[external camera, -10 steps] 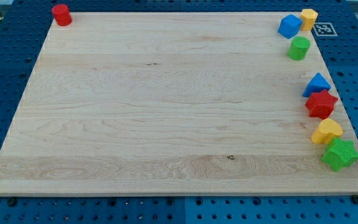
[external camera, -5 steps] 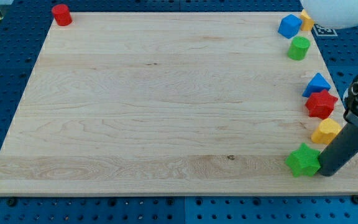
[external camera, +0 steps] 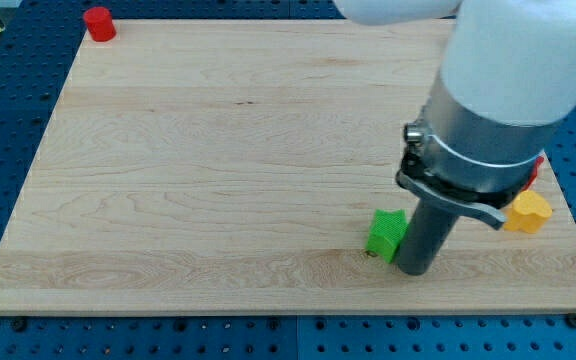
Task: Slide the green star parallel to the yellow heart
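The wooden tabletop (external camera: 218, 150) lies bare across most of its surface, with wide open room toward the view's left and top of the green star (external camera: 386, 236). The star sits low on the board, right of centre, a short way above the view's bottom edge. The arm (external camera: 498, 90) fills the view's upper right and hides much of that side of the board. The robot has no fingers, only a dark rod, so there is nothing to open or close; the tip (external camera: 412, 270) rests on the board, pressed against the star's right side. The yellow heart (external camera: 528, 211) lies near the view's right edge, level with or slightly above the star and well apart from it, with the rod between them. A bit of a red block (external camera: 536, 168) shows just above the heart, its shape hidden by the arm. A red cylinder (external camera: 99, 23) stands at the top left corner.
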### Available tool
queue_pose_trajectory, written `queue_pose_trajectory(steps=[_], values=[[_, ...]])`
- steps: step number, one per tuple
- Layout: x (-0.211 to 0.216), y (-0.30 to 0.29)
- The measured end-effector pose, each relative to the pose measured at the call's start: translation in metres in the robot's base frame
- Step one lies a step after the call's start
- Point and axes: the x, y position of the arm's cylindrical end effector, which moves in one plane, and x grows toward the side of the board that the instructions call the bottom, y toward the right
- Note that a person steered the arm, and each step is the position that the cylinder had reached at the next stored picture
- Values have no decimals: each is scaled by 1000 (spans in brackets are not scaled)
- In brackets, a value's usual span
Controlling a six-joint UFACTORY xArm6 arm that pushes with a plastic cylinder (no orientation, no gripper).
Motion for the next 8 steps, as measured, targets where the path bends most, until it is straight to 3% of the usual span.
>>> queue_pose_trajectory(steps=[2,3,5,6,7,8], values=[[35,-12],[29,-25],[-58,-33],[-69,-33],[-49,-33],[5,-33]])
